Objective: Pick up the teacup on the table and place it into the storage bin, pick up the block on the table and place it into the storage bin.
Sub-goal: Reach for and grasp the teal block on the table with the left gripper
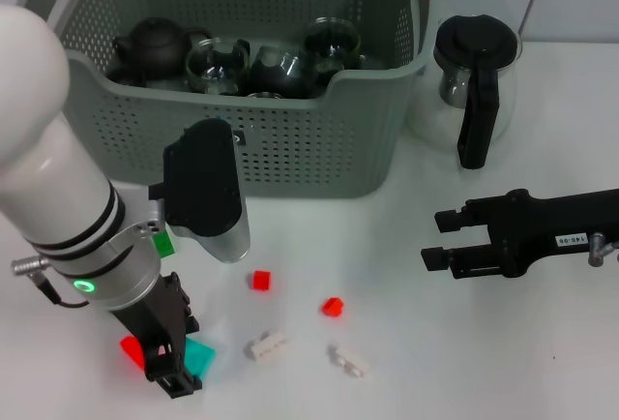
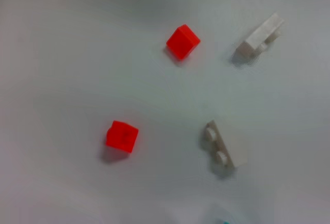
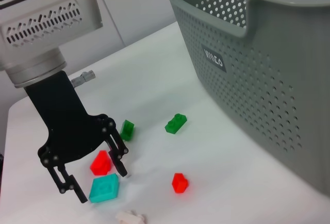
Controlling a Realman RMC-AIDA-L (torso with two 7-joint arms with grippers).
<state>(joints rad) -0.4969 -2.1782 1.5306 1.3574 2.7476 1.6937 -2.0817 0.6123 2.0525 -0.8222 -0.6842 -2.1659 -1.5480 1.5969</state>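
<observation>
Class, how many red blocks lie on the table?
3 red blocks: one beside the left gripper, two more farther right on the table. The left arm may hide others.

Your left arm (image 1: 48, 159) is a glossy white tube with black bands, ending in a silver collar with a green ring light (image 1: 85, 286) and a black linkage gripper (image 3: 93, 164). Your right gripper (image 1: 455, 238) is matt black, with a small white label (image 1: 571, 240).

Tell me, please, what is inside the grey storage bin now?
Inside the storage bin lie a dark teapot and several glass teaware pieces. The front wall hides the bin's floor, so any blocks there cannot be seen.
</observation>
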